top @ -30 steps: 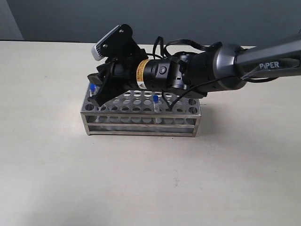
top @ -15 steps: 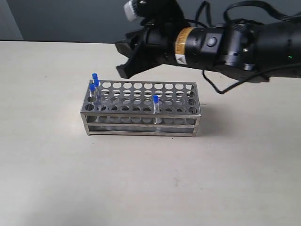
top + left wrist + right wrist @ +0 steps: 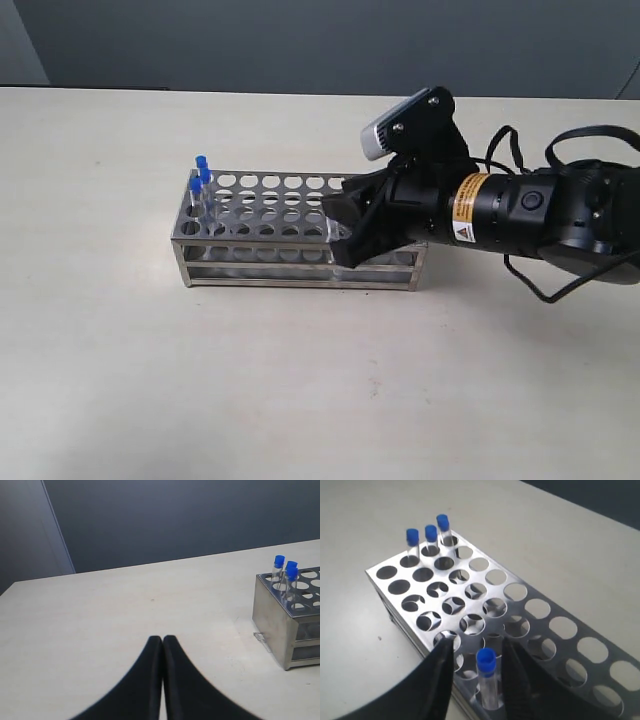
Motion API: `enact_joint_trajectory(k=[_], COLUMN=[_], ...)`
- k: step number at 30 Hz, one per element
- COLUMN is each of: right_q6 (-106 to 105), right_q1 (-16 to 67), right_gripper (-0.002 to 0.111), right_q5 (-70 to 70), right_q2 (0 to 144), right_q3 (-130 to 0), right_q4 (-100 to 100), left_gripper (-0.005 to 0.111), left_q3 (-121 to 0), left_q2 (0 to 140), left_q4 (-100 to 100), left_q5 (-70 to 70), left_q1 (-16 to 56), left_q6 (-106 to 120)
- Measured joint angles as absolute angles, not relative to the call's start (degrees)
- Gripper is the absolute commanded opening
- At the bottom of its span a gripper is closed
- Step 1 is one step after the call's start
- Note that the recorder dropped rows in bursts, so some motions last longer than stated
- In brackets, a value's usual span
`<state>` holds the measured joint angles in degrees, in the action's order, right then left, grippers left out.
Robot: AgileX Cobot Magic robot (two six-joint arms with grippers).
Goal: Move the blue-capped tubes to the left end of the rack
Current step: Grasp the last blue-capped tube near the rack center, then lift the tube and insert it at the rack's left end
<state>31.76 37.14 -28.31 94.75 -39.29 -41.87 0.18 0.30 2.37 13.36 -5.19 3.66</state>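
Right wrist view, three blue-capped tubes (image 3: 430, 534) at rack (image 3: 518, 604) end, fourth (image 3: 487, 672) between parted right claw (image 3: 476, 649), left claw (image 3: 163, 639) together.

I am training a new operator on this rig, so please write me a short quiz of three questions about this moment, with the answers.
1. How many blue-capped tubes stand at the left end of the rack?
2. True or false: the left gripper is open.
3. Where is the right gripper?
A) shut on a tube at the left end
B) open, one finger on each side of the lone tube
C) far away from the rack

Key:
1. Three.
2. False, it is shut.
3. B.
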Motion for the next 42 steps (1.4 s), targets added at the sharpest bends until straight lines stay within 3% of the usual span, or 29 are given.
enact_joint_trajectory(k=[18,21,25,42], right_q6=[20.32,20.18,20.08,18.0], right_q1=[37.0,37.0,37.0,37.41], right_gripper=[0.032,0.026,0.0,-0.001], right_q5=[-36.62,-37.07,-37.07,-37.14], right_q2=[103.02,104.18,104.86,93.69], right_q3=[-39.29,-39.29,-39.29,-45.27], right_q4=[-30.96,-29.82,-29.41,-32.3], left_gripper=[0.001,0.001,0.001,0.001], left_q3=[0.18,0.18,0.18,0.18], left_q2=[0.3,0.3,0.3,0.3], left_q4=[2.37,2.37,2.37,2.37], left_q5=[13.36,13.36,13.36,13.36], left_q1=[-5.19,-5.19,-5.19,-5.19], left_q6=[3.66,3.66,3.66,3.66])
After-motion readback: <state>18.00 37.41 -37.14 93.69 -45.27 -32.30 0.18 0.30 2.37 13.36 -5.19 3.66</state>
